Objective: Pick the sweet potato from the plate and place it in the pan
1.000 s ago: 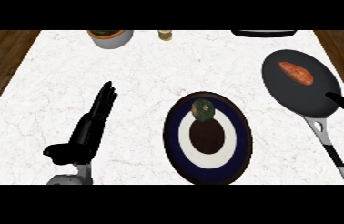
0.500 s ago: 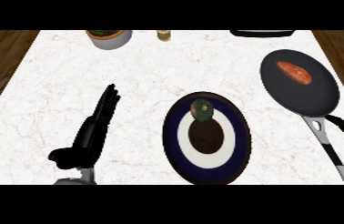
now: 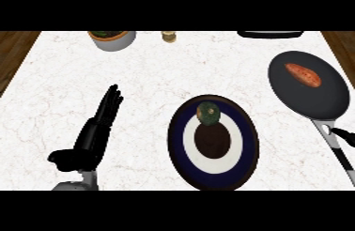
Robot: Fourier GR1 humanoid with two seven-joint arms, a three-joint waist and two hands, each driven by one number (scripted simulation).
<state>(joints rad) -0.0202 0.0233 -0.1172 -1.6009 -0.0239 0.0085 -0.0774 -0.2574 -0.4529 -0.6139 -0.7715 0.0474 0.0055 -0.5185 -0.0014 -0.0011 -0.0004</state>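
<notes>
The orange sweet potato (image 3: 304, 74) lies inside the dark pan (image 3: 312, 101) at the right, with no hand touching it. The pan's handle (image 3: 337, 152) points toward the lower right. A blue and white plate (image 3: 239, 145) with a dark centre sits in the middle and carries a round green item (image 3: 207, 112) at its far end. My left hand (image 3: 94, 131) rests open at the lower left, fingers straight and pointing away, well apart from the plate. Only a small black part of my right hand (image 3: 344, 135) shows at the right edge, beside the pan's handle.
A grey pot with greens (image 3: 111, 38) stands at the back left, with a small jar (image 3: 168, 36) next to it. A black object (image 3: 270, 34) lies at the back right. Brown wood borders the white marble counter (image 3: 55, 84) on both sides.
My right hand has drawn back from beside the pan's rim, down the right edge to the handle. The left hand has hardly moved. The sweet potato stays in the pan.
</notes>
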